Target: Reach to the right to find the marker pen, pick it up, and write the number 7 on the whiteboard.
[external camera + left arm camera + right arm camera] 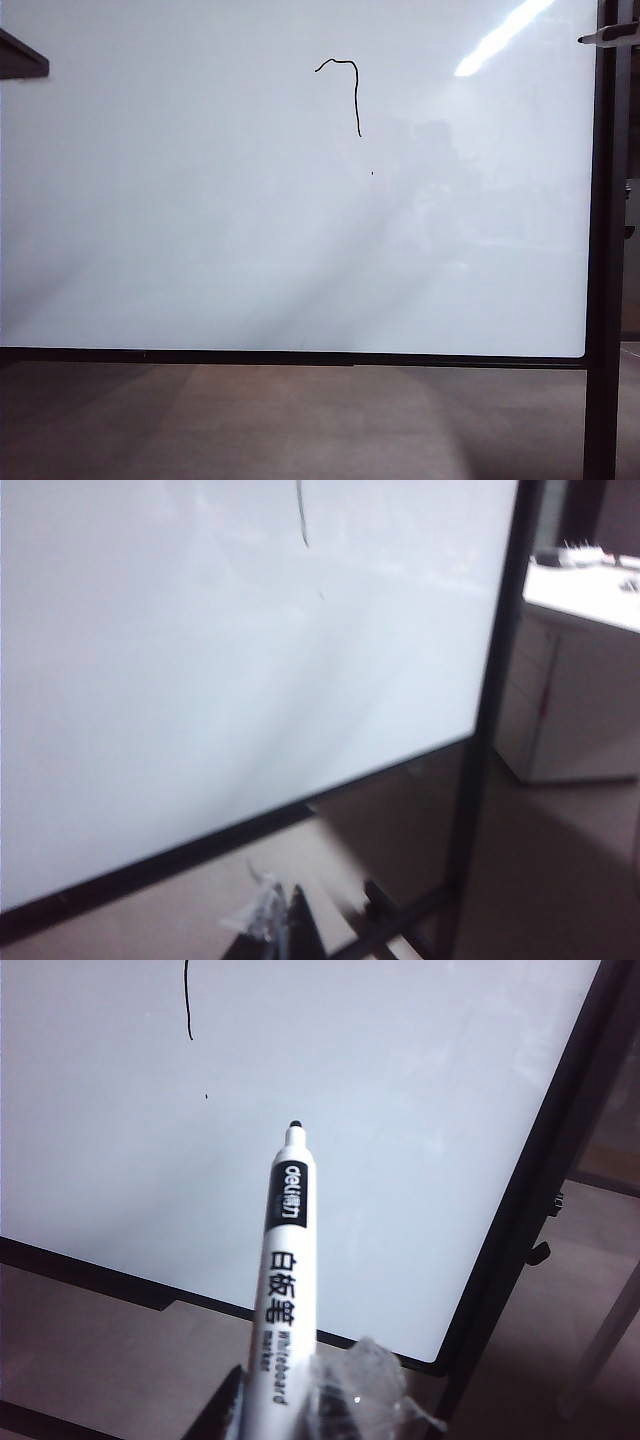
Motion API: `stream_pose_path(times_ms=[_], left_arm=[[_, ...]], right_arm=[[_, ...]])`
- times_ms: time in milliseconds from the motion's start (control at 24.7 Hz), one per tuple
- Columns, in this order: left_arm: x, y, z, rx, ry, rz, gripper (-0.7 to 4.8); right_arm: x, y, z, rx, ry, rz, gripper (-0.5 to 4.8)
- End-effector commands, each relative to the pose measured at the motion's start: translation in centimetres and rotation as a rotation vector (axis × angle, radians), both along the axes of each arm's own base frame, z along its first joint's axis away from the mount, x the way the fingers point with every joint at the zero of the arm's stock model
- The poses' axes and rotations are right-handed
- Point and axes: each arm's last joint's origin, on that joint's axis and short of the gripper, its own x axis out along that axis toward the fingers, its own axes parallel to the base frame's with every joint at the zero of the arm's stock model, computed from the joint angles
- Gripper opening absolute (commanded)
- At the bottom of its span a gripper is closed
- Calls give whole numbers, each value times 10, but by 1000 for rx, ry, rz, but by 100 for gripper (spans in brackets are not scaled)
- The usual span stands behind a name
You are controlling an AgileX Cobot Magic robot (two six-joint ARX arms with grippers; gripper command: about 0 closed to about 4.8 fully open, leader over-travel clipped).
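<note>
Closest to my right wrist's lens is the marker pen [283, 1290], white-barrelled with black print, its dark tip aimed at the whiteboard [200, 220] but not touching it. My right gripper [280, 1405] is clenched on the pen's lower barrel, one dark finger and one clear-wrapped finger [355, 1385] on either side.

Off the whiteboard's lower edge, my left gripper [280, 920] shows only as crinkled wrap and a dark tip; its jaws are shut on nothing. On the whiteboard's upper middle sits the number 7 [357, 100], with a tiny black speck [372, 173] just below its tail. At the whiteboard's right edge stands the black post [610, 250], and the pen's grey tip crosses its top.
</note>
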Motion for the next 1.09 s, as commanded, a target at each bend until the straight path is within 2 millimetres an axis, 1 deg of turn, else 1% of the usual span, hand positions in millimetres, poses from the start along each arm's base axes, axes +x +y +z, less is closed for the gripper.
stream_pose_path(times_ms=[40,121,243,364,526,687,849,1092], left_arm=[[-3,5,5,-38,-52,85,-5],[-6,10,5,-59,-84,140,-5],[-5,20,0,-71,-106,236,-5],[0,35,-14,-132,-119,370,-5],[0,45,-23,-117,-133,471,-5],[2,45,-34,-95,-92,478,-5],[2,44,-38,-54,-62,508,-5],[2,43,-37,-59,-67,504,-1]], right_arm=[[0,0,3,11,-13,2,13],[0,0,3,11,-13,0,13],[0,0,3,11,-13,4,13],[0,0,3,11,-13,1,13],[0,0,3,11,-13,1,13],[0,0,3,11,-13,1,13],[0,0,3,11,-13,1,13],[0,0,3,11,-13,1,13]])
